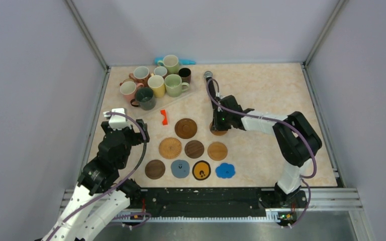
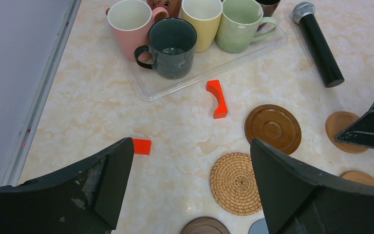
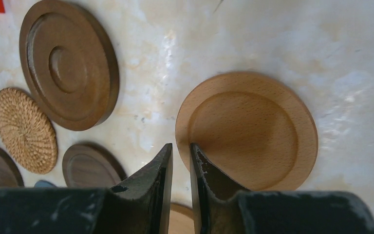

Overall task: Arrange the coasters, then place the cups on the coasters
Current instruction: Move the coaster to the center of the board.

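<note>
Where the right tool met the work, its jaws stood nearly closed, one finger inside and one outside the raised rim of a pale coaster, apparently clamped on it. That coaster lay flat on the worktop, near a dark coaster. It was judged light, stiff and thin, with the rim as the only purchase and some risk of sliding on the glossy surface. The left tool hung wide open and empty. Cups stood crowded on a tray, far left. They were judged heavier and breakable, best taken by the wall at the lip.
</note>
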`<state>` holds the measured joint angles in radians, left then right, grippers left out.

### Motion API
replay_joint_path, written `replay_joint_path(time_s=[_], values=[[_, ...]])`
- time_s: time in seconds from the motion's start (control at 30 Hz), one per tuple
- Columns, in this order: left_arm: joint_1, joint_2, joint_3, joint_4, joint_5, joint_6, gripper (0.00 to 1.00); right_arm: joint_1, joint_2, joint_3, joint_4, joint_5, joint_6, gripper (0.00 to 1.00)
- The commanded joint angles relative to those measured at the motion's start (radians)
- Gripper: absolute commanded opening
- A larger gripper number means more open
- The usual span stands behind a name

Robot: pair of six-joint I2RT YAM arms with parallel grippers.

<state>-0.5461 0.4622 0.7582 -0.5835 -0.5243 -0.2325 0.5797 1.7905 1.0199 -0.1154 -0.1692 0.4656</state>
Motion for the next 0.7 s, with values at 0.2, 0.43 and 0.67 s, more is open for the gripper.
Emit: replay_joint_path(time_s=[0.2, 0.43, 0.67], values=[[-0.002, 0.0, -0.003, 0.039, -0.005, 0.012, 0.94, 0.093, 0.042, -0.011, -0.014, -0.032, 0.046, 0.2], [-0.002, 0.002, -0.003, 0.039, -0.005, 0.013, 0.94, 0.115, 0.08, 0.029, -0.008, -0.034, 0.048, 0.2], [-0.003, 0.004, -0.002, 0.039, -0.005, 0.013, 0.94, 0.125, 0.123, 0.078, -0.013, -0.036, 0.047, 0.2]])
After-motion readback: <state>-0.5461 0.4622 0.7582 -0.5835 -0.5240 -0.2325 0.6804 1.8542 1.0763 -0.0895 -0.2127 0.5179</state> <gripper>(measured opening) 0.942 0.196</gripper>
